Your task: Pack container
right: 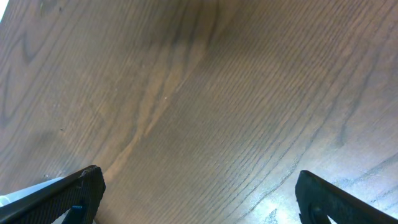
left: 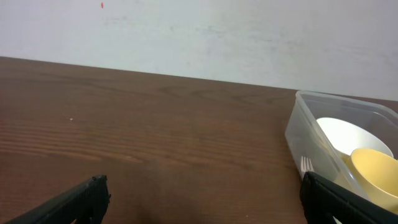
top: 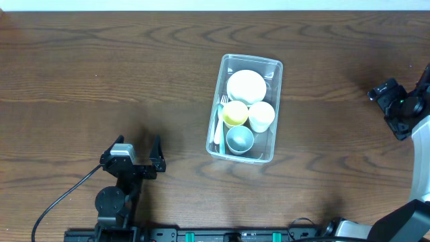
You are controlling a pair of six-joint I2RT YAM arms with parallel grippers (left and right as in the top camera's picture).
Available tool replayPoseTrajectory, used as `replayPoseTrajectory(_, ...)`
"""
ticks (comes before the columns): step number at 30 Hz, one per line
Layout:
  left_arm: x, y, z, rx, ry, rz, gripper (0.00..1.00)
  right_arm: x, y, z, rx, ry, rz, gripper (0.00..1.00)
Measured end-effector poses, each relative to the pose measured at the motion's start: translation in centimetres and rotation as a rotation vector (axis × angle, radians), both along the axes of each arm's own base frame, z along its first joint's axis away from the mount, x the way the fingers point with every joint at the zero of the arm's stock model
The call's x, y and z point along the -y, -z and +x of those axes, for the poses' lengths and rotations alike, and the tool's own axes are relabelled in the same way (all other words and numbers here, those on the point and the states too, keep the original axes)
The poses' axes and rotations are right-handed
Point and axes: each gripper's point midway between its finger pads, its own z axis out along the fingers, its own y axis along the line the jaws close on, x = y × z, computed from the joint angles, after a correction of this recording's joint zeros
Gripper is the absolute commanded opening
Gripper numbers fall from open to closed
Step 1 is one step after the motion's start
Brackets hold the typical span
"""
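Centrally, we see the container [top: 252, 59], clear plastic with rounded corners, holding a white bowl [top: 246, 86] and cups [top: 235, 113]. Open table [top: 101, 74] surrounds its rim. Our left gripper [top: 140, 140] and right gripper [right: 199, 190] gape wide, holding nothing.

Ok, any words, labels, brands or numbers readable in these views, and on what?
No readable text in any view.
Container: clear plastic, no label visible.
White bowl, yellow cup, white cup, blue cup, fork: plain, no print.
Left tool, right tool: no markings visible.
Red speck on the wall: too small to read.
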Motion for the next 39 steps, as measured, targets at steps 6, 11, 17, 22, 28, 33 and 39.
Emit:
replayPoseTrajectory(6,0.0,0.0,0.0,0.0,0.0,0.0,0.98,0.0,0.0,0.0,0.0,0.0,0.0,0.99)
replayPoseTrajectory(11,0.0,0.0,0.0,0.0,0.0,0.0,0.98,-0.9,1.0,-2.1,-0.094,-0.006,0.038,0.99)
replayPoseTrajectory(17,0.0,0.0,0.0,0.001,0.0,0.0,0.98,-3.5,0.5,-4.2,-0.177,-0.068,-0.009,0.99)
replayPoseTrajectory(22,0.0,0.0,0.0,0.001,0.0,0.0,0.98,-8.4,-3.6,-3.9,-0.061,-0.242,-0.25,0.99)
replayPoseTrajectory(28,0.0,0.0,0.0,0.001,0.0,0.0,0.98,-12.3,-7.2,-3.3,0.231,-0.322,-0.43,0.99)
replayPoseTrajectory(33,0.0,0.0,0.0,0.001,0.0,0.0,0.98,-12.2,-8.3,-3.5,0.53,-0.248,-0.426,0.99)
replayPoseTrajectory(39,0.0,0.0,0.0,0.0,0.0,0.0,0.98,-11.8,-6.8,-5.8,0.745,-0.21,-0.399,0.99)
